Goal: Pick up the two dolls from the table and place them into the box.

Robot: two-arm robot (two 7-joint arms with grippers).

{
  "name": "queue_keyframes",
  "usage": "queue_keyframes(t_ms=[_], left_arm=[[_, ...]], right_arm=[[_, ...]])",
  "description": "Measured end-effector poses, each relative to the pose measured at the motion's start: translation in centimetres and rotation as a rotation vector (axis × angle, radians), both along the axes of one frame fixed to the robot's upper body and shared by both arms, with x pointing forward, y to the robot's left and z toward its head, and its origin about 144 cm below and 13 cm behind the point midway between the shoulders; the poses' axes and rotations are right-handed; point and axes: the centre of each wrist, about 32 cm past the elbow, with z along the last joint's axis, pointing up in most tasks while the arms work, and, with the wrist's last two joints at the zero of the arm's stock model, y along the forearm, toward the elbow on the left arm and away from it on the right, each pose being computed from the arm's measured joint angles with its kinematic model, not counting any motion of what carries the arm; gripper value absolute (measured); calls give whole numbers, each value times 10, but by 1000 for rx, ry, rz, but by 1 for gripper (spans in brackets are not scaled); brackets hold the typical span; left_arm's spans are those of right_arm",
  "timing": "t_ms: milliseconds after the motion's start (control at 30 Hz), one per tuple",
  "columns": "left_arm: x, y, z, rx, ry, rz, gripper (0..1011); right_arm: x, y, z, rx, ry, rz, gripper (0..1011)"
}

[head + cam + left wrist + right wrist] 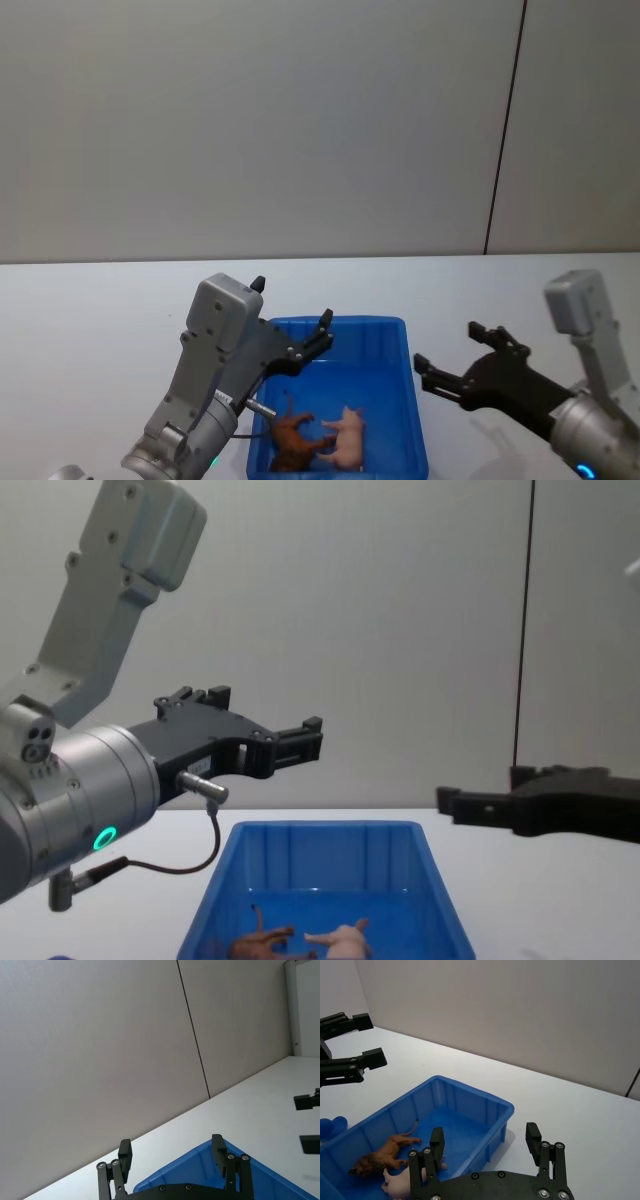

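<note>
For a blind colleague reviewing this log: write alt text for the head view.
A blue box on a white table holds a reddish-brown animal doll and a pale pink pig doll side by side at its near end. The left gripper hangs open over the box's left side, the right gripper open over the table beside it.

The box lies before a grey, dark-seamed wall (260, 120).

Bright even light, soft shadows, sharp
</note>
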Motion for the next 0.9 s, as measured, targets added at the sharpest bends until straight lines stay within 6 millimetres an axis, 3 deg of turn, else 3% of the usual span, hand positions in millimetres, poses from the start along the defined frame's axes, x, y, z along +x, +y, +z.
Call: queue_keyframes(t_ms=[500, 900], left_arm=[[-9, 10, -4, -8, 25, 41, 1001], [-38, 34, -18, -57, 109, 148, 1001]], right_arm=[[-14, -24, 1, 27, -39, -31, 1001], [-17, -30, 1, 34, -49, -38, 1001]])
